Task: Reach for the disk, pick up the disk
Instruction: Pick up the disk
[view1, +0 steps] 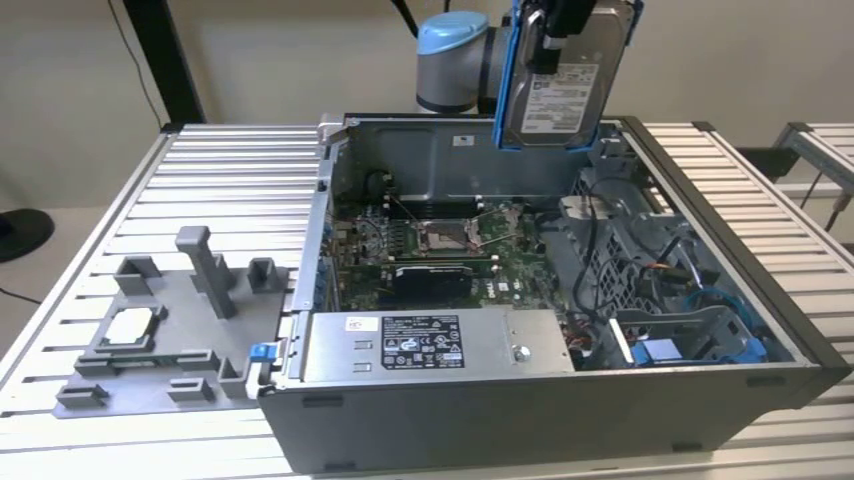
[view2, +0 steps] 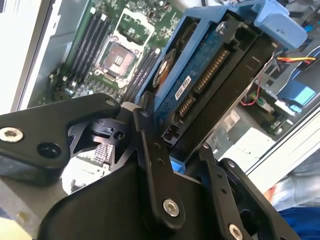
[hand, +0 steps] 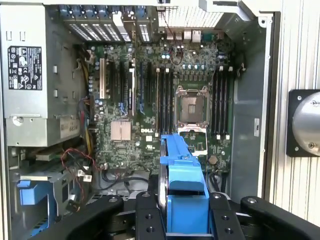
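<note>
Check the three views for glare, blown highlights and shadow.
Exterior view: even light, no hard glare on the held hard drive; computer case interior somewhat shaded. Second wrist view: table blown white beyond the case wall. First wrist view: table washed pale, motherboard evenly lit.

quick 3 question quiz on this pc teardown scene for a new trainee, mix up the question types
1. True or false: the disk lies flat inside the computer case.
2. Multiple choice: the pincer is shut on: A a cable, B the disk, C the power supply.
3. Fill in: in the exterior view, the grey fixture stands on the table at the case's ___ (the exterior view's left or right).

Key:
1. False. It is held upright above the open case.
2. B. The fingers clamp its blue rails in both wrist views.
3. The exterior view's left.
</note>
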